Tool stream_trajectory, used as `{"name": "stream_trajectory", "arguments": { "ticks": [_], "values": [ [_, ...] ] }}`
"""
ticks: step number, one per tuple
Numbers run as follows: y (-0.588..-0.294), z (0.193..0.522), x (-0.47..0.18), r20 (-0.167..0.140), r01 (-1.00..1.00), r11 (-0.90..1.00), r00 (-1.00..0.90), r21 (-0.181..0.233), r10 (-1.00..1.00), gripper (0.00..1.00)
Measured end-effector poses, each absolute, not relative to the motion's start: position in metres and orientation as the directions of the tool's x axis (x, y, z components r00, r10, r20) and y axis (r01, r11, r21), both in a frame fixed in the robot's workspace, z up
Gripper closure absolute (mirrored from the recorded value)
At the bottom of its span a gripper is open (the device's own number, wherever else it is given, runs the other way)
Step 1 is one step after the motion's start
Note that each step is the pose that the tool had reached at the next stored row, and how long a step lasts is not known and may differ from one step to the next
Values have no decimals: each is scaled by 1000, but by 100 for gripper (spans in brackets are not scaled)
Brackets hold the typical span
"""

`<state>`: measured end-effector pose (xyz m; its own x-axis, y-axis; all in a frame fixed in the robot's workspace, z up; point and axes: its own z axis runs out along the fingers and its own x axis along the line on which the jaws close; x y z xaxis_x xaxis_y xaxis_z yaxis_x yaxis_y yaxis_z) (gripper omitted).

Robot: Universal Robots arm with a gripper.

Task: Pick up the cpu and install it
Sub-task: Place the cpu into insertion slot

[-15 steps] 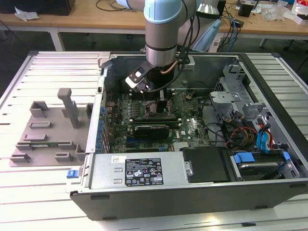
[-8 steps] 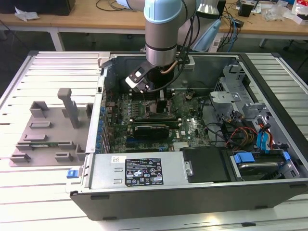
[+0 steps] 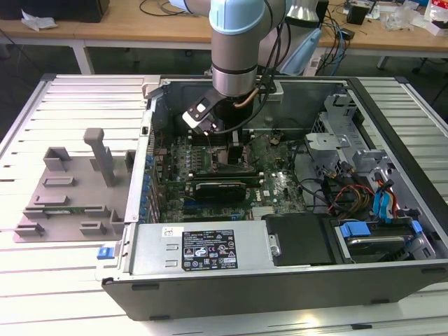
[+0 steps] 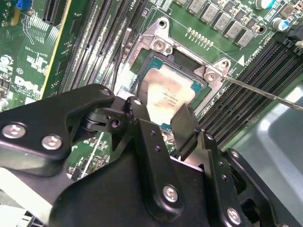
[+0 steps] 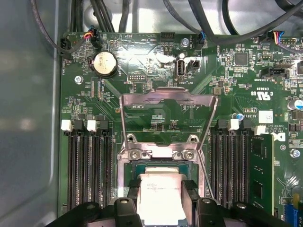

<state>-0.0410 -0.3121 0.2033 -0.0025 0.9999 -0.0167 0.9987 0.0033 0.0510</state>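
Note:
The cpu (image 5: 161,194), a thin square chip with a pale silvery top, sits between my gripper's (image 5: 161,189) two black fingers (image 5: 188,198). It is low over the open socket (image 5: 161,161) on the green motherboard, and whether it rests in the socket I cannot tell. The socket's metal load plate (image 5: 168,106) stands swung up beyond it. In the second wrist view the cpu (image 4: 165,92) lies over the socket frame (image 4: 189,52) with my gripper (image 4: 161,116) partly open around its edges. In the exterior view my gripper (image 3: 229,143) reaches down inside the computer case (image 3: 280,280).
Black memory slots (image 5: 90,165) flank the socket on both sides, and a thin metal lever (image 4: 265,92) sticks out beside it. A graphics card (image 3: 220,187), cables (image 3: 343,196) and drive bays (image 3: 371,234) fill the case. A grey plastic tray (image 3: 70,189) with upright posts lies at the exterior view's left.

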Motion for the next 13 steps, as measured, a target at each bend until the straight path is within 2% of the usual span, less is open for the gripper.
{"name": "stream_trajectory", "arguments": {
  "ticks": [8,9,10,11,12,13],
  "values": [
    [-312,211,-41,-17,999,3,-2,51,1000,54],
    [-312,211,-41,-17,999,3,-2,51,1000,60],
    [-312,211,-41,-17,999,3,-2,51,1000,60],
    [-312,211,-41,-17,999,3,-2,51,1000,67],
    [-312,211,-41,-17,999,3,-2,51,1000,78],
    [-312,211,-41,-17,999,3,-2,51,1000,78]
  ]
}}
